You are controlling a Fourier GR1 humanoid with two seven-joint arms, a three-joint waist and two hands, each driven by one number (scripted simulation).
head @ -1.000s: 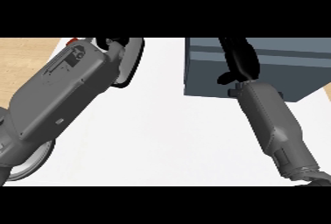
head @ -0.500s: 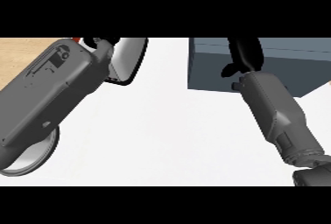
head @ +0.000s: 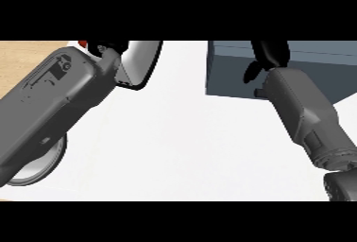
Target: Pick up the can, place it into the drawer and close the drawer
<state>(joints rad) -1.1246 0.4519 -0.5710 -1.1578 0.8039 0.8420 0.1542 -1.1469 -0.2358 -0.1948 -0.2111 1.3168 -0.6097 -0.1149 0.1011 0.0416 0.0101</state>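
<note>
A pale dish with a dark rim shows near the top left of the head view. My left hand (head: pixel 109 47) is curled against its upper side, mostly hidden by the big grey left forearm. A small red patch (head: pixel 82 43) peeks out beside that hand. At the top right stands the grey-blue drawer (head: pixel 226 71). My right hand (head: pixel 269 53) lies over the drawer's front part, fingers pointing away and running out of view, thumb hanging down toward the drawer's near wall. The drawer's inside is hidden.
A round grey plate (head: pixel 38 166) lies at the lower left, half under my left forearm. A wooden strip of counter (head: pixel 28 54) runs along the far left. White counter top (head: pixel 188 142) spreads between the two forearms.
My left forearm has shifted to the left. My right hand and forearm have moved farther away and right, and the drawer's near edge sits slightly farther back.
</note>
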